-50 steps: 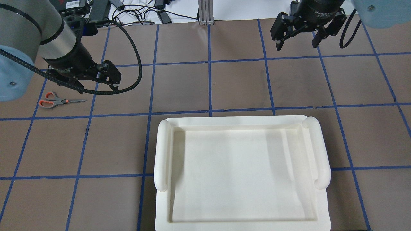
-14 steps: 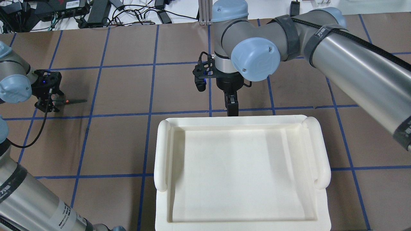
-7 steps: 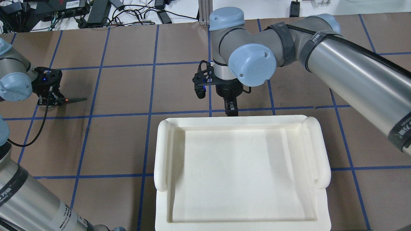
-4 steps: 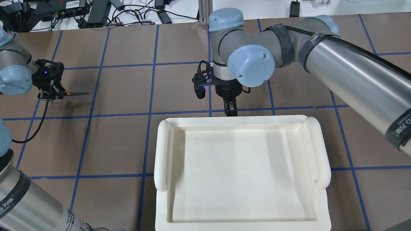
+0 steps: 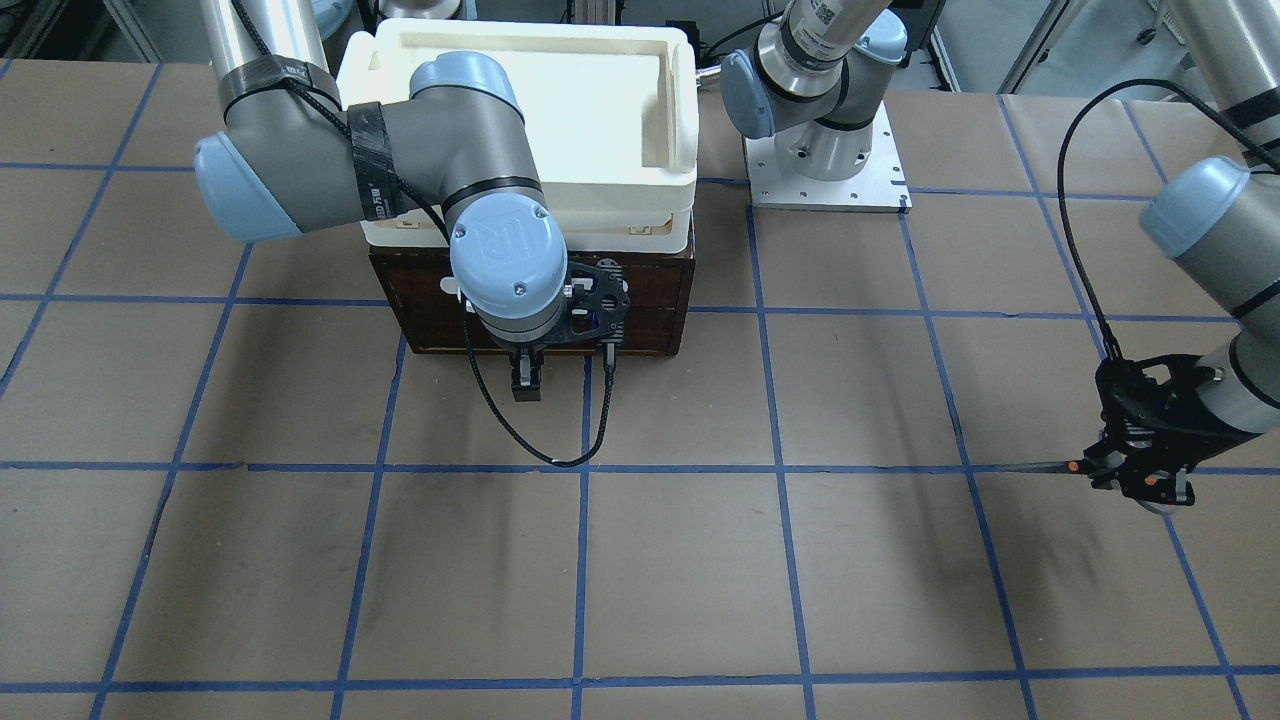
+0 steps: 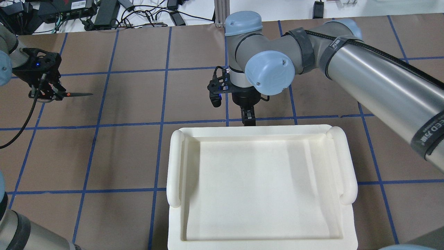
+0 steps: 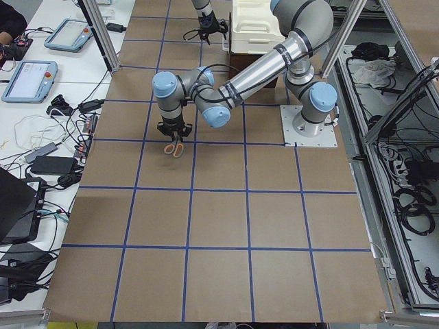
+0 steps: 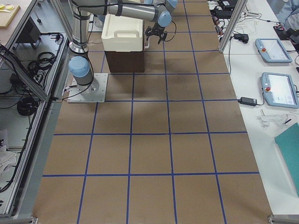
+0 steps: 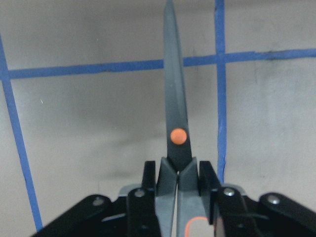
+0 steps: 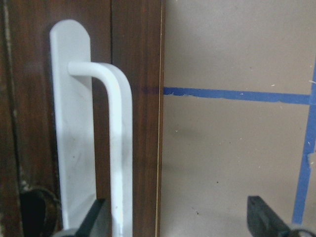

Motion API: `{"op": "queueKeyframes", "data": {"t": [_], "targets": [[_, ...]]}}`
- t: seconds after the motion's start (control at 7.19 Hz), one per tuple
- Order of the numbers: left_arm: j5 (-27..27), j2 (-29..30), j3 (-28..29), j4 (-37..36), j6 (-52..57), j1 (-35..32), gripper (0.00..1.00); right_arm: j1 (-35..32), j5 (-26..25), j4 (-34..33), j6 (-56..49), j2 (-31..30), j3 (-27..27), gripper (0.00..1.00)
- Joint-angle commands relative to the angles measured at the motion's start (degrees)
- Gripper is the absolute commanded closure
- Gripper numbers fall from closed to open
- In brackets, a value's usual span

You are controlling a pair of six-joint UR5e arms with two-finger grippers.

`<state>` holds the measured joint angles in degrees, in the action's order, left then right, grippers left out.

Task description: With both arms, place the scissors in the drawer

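Observation:
My left gripper (image 6: 45, 94) is shut on the scissors (image 6: 78, 94) near their orange pivot and holds them above the table, blades pointing at the middle; they also show in the front view (image 5: 1060, 466) and the left wrist view (image 9: 175, 113). The drawer (image 5: 645, 300) has a dark brown front and looks shut. My right gripper (image 5: 526, 385) hangs in front of it. In the right wrist view its jaws stand open, and the white bar handle (image 10: 118, 148) lies just inside one finger (image 10: 96, 217).
A white plastic tray (image 6: 256, 130) lies on top of the brown cabinet (image 8: 124, 60). The table is brown paper with a blue tape grid. Cables and power bricks (image 6: 104, 10) lie along the far edge. The right arm's base plate (image 5: 825, 165) sits beside the cabinet.
My left gripper came down on the scissors, shut on them and lifted them off the table. My right arm swung to the drawer front and has stayed nearly still since.

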<state>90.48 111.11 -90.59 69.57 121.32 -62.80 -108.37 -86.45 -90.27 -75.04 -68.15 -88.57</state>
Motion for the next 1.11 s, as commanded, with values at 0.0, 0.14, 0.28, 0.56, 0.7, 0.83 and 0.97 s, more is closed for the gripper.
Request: {"op": "queueKeyframes", "data": {"t": [0.0, 0.14, 0.28, 0.56, 0.7, 0.83, 0.97], "targets": [[0.4, -1.8, 0.2, 2.1, 0.0, -1.2, 1.00, 0.0, -0.1, -1.0, -0.1, -0.1, -1.0, 0.00], [0.4, -2.0, 0.2, 2.3, 0.0, -1.3, 1.00, -0.3, -0.6, -2.7, -0.1, -0.1, -1.2, 0.00], [0.4, -2.1, 0.2, 2.7, 0.0, -1.3, 1.00, -0.4, -0.6, -2.9, -0.2, -0.1, -1.3, 0.00], [0.5, -2.1, 0.2, 2.9, 0.0, -1.2, 1.00, -0.5, -1.0, -6.1, -0.2, 0.1, -1.4, 0.00], [0.5, -2.1, 0.1, 3.0, 0.0, -1.2, 1.00, -0.5, -1.0, -8.0, -0.2, 0.1, -1.4, 0.00], [0.5, -2.0, 0.1, 2.9, 0.0, -1.2, 1.00, -0.4, -1.0, -10.4, -0.5, 0.2, -1.4, 0.00], [0.5, -2.0, 0.1, 2.9, 0.0, -1.2, 1.00, -0.4, -1.0, -11.7, -1.1, 0.3, -1.3, 0.00]]}}
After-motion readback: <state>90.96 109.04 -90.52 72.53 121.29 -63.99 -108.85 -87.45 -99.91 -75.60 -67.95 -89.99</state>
